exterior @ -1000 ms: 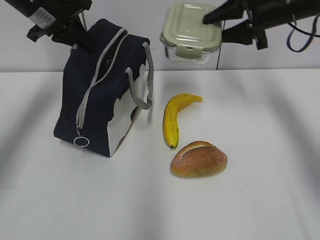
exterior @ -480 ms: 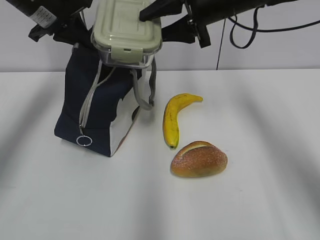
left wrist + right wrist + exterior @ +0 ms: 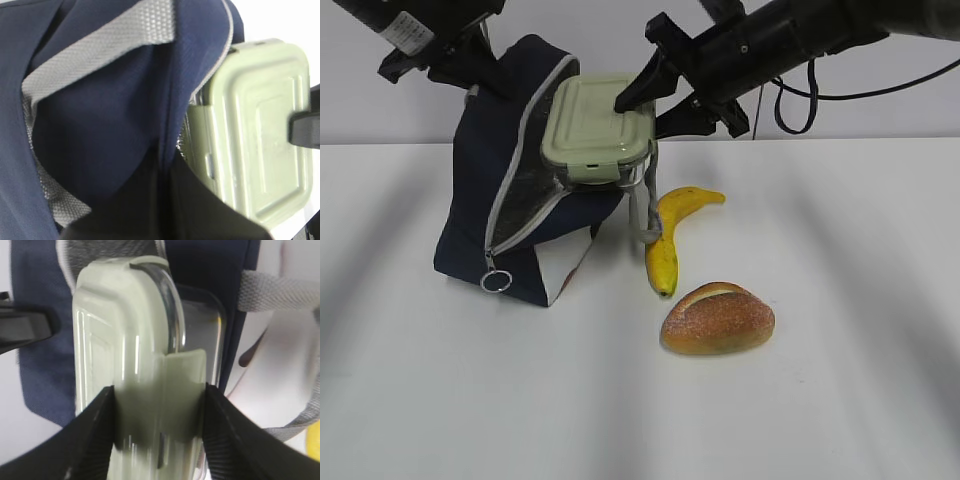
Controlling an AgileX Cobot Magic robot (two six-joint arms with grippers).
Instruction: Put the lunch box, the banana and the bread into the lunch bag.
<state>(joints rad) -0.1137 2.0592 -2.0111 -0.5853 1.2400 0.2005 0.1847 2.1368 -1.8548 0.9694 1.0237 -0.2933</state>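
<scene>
The navy lunch bag stands at the left, its zipper open and silver lining showing. My left gripper is shut on the bag's top edge at the far side; in the left wrist view only dark bag fabric shows between the jaws. My right gripper is shut on the green-lidded lunch box, tilted at the bag's mouth. It grips the box's end in the right wrist view. The box also shows in the left wrist view. The banana and the bread lie on the table.
The bag's grey strap hangs down beside the banana. The zipper's ring pull hangs at the bag's near corner. The white table stretches to the right and front. A black cable loops behind the right arm.
My right gripper carried the lunch box from the upper right leftward over the bag, then down to the bag's mouth. The bag's opening has spread wider and its strap has swung right.
</scene>
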